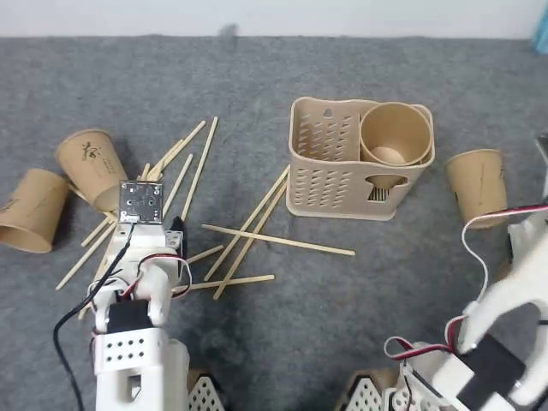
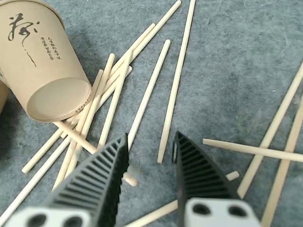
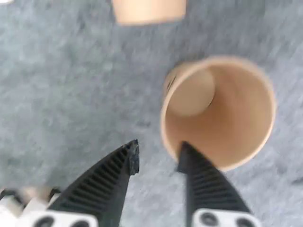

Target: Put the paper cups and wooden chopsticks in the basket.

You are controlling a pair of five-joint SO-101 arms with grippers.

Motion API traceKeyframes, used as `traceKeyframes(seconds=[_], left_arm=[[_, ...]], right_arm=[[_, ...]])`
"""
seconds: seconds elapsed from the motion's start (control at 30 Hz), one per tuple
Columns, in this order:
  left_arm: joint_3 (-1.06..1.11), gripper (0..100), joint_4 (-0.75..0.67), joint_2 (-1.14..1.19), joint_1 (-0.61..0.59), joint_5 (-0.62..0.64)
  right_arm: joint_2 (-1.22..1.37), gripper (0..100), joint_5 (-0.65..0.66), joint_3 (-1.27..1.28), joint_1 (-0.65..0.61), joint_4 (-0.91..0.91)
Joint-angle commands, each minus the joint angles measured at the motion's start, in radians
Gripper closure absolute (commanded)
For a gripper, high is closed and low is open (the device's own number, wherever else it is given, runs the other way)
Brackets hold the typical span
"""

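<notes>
Left gripper (image 2: 151,137) parted, empty, above chopsticks (image 2: 177,71); right gripper (image 3: 159,143) parted beside cup (image 3: 222,109)

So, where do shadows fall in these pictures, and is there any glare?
High view: even light, no glare, faint shadow at the basket's foot. Left wrist view: darker shadow beside the lying paper cup. Right wrist view: the cup near the pincer shades the carpet softly.

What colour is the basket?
Beige basket, with slotted walls, clearest in the high view.
</notes>
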Motion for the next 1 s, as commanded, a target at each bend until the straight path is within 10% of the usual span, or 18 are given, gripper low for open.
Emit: traceKeyframes(seconds=[0.0,0.97], left_arm=[[-0.007,86,0.006,-0.014,-0.005,-0.011],[-0.010,86,0.025,-0.014,-0.005,-0.012]], right_arm=[[-0.050,81.1,0.025,-0.002,-0.013,-0.074],[-0.059,99.1,0.077,0.017,0.058,-0.165]])
